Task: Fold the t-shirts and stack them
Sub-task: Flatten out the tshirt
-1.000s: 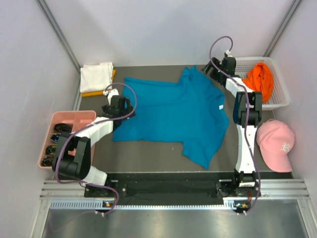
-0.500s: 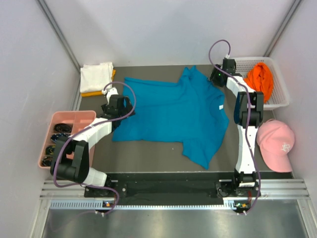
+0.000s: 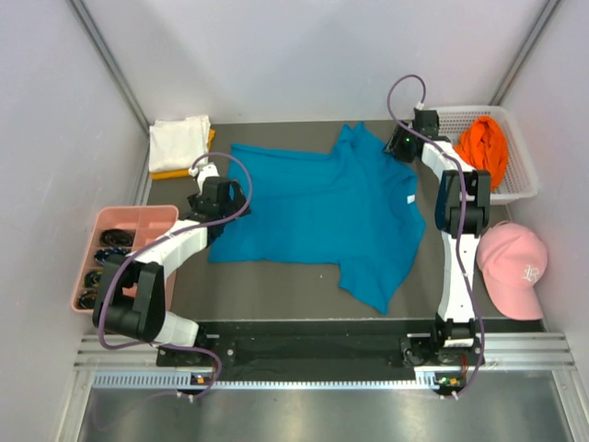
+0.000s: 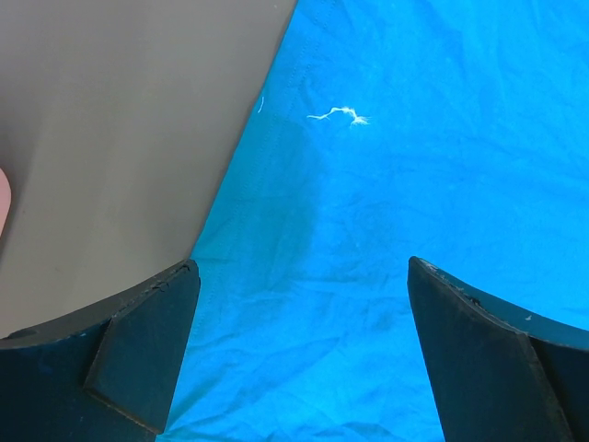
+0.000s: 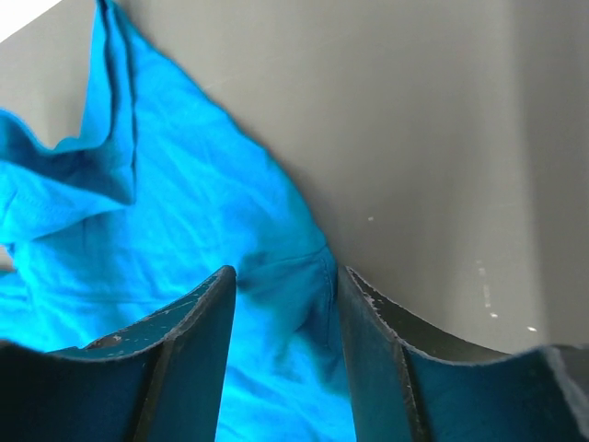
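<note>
The table [image 3: 276, 287] is dark grey, with both arm bases at its near edge. The teal-blue t-shirt [image 3: 322, 207] lies spread flat across the middle of the table. Its hem is toward the left and its collar toward the right. One sleeve points to the near edge and the other to the far edge. The cloth is a plain, saturated teal with shallow wrinkles. A small white tag [image 3: 409, 198] shows at the collar.

To the near right, the pink baseball cap [image 3: 515, 262] rests on the table. At the left edge sits a pink compartment tray [image 3: 133, 214].

The left gripper [image 3: 219, 198] hangs over the hem's left edge. In the left wrist view its fingers [image 4: 147, 350] are spread wide, one over bare table at the hem line and the other over cloth. Nothing is held. A short white thread [image 4: 340, 115] lies on the fabric ahead of them.

The right gripper [image 3: 398, 143] is at the far sleeve. In the right wrist view its fingers [image 5: 198, 345] stand partly closed on either side of a raised ridge of the sleeve edge. It cannot be told whether the pads press on the cloth.

At the far left, a folded white t-shirt [image 3: 179, 138] lies on a yellow-orange t-shirt [image 3: 175, 172]. At the far right, a bright orange t-shirt [image 3: 483, 147] sits bunched in a white basket [image 3: 525, 189].
</note>
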Controlling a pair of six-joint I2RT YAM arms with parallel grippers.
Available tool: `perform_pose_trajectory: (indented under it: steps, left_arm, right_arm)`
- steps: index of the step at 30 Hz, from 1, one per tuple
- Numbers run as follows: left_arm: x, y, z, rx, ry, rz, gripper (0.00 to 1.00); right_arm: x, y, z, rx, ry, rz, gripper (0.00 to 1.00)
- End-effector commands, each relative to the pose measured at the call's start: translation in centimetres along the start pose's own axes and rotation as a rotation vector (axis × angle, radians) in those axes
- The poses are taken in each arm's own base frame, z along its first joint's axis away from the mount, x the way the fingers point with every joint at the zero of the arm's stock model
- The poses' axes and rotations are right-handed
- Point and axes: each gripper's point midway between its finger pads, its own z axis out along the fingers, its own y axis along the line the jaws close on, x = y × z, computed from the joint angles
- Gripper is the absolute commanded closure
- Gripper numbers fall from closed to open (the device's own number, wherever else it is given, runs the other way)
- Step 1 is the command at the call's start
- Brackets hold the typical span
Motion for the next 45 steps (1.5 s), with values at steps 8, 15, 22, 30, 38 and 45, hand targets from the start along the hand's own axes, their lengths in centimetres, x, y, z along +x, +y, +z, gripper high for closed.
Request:
perform_pose_trajectory:
  steps: [8, 15, 22, 30, 38, 45]
  left_arm:
    - [-1.4, -0.3, -0.4, 0.016, -0.049, -0.027, 0.01]
    - [-1.4, -0.2, -0.3, 0.010, -0.050, -0.028, 0.01]
    - [-1.4, -0.1, -0.3, 0.005, -0.050, -0.021, 0.01]
    - [-1.6, 0.0, -0.3, 0.000, -0.052, -0.023, 0.01]
    - [-2.0, 0.1, -0.4, -0.005, -0.063, -0.025, 0.01]
    - [-2.8, 0.1, -1.1, 0.000, -0.094, -0.038, 0.01]
  right_arm:
    - [-1.6, 2.2, -0.7, -0.079, -0.012, -0.025, 1.00]
    - [-3.2, 0.5, -0.8, 0.010, -0.061, 0.060, 1.00]
    - [-5.1, -2.0, -0.5, 0.073, -0.099, 0.152, 1.00]
    - [-6.2, -2.5, -0.3, 0.085, -0.120, 0.176, 0.44]
    - [-8.6, 0.2, -3.7, -0.016, -0.224, 0.134, 0.16]
    - [-9.6, 6.2, -8.9, -0.303, -0.287, 0.029, 0.15]
